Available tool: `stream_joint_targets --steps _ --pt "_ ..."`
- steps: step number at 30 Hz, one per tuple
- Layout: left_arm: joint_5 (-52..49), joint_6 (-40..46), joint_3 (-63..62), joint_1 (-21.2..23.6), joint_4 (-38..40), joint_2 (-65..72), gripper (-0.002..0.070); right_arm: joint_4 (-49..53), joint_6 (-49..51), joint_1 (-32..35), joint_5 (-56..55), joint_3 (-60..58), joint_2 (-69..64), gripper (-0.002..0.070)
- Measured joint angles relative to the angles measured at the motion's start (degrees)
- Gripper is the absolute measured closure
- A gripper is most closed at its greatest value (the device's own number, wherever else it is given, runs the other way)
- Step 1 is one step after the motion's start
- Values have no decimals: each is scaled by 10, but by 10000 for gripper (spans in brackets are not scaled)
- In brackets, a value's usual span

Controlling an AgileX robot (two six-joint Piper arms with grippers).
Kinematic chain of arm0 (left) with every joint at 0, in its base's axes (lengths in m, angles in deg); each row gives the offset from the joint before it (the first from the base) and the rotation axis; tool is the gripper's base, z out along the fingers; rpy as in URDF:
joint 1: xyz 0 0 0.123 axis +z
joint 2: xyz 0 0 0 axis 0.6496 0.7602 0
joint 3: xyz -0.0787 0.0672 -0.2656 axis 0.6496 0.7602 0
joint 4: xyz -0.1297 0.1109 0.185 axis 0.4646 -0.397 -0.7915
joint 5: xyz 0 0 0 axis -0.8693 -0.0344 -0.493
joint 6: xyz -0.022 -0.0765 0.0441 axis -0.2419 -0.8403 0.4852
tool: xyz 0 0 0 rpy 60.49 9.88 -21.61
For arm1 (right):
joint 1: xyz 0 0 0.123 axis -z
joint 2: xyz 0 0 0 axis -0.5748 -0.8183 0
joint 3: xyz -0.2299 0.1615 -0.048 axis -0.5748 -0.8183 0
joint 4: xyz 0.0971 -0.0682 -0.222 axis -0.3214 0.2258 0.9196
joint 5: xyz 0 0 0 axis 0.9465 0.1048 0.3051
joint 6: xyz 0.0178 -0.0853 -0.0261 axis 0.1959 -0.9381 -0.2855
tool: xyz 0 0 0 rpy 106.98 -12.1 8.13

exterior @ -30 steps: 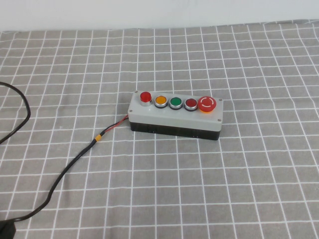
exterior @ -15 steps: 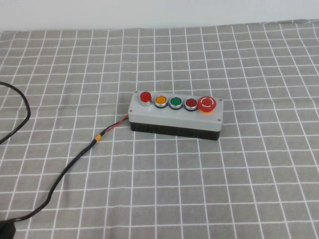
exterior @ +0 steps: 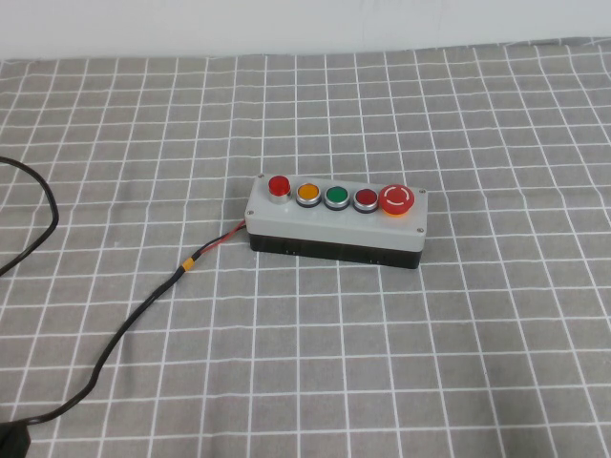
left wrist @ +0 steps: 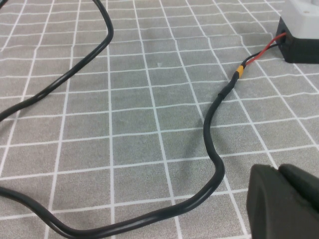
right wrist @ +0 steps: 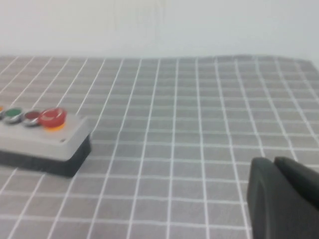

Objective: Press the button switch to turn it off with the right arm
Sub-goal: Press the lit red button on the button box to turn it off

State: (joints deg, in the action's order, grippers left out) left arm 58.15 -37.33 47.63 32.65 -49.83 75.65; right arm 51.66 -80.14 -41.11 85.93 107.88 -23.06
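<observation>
**Both grippers away from the button box**

The button box (exterior: 334, 221) sits near the middle of the grey checked cloth (exterior: 458, 363), pale lid over a black base. Along the lid, from the robot's left to right, stand a raised red button (exterior: 278, 185), an amber button (exterior: 307, 192), a green button (exterior: 336, 197), a dark red button (exterior: 366, 198) and a large red mushroom button (exterior: 397, 198).

A black cable (exterior: 124, 329) with a yellow band (exterior: 189, 260) runs from the box's left end toward the robot's left.

The right gripper (right wrist: 279, 194) shows only in its wrist view, well apart from the box. The left gripper (left wrist: 281, 199) hangs near the cable. I cannot tell whether either is spread or closed.
</observation>
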Motion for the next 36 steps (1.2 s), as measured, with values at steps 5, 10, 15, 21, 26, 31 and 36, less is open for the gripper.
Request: stream_joint_targets --steps 5,10,15,21,26,31,36 --pt "0 0 0 0 0 0 678 0 0 14 -106 -116 55 692" --pt "0 0 0 0 0 0 678 0 0 15 -147 -196 60 692" --pt "0 0 0 0 0 0 678 -3 0 15 -82 -200 60 692" --pt "0 0 0 0 0 0 678 -16 0 15 -64 -200 60 692" --pt "0 0 0 0 0 0 678 -18 0 15 -63 -200 60 692" --pt "0 0 0 0 0 0 678 -18 0 15 -63 -200 60 692" --pt "0 0 0 0 0 0 678 -19 0 15 -63 -200 60 692"
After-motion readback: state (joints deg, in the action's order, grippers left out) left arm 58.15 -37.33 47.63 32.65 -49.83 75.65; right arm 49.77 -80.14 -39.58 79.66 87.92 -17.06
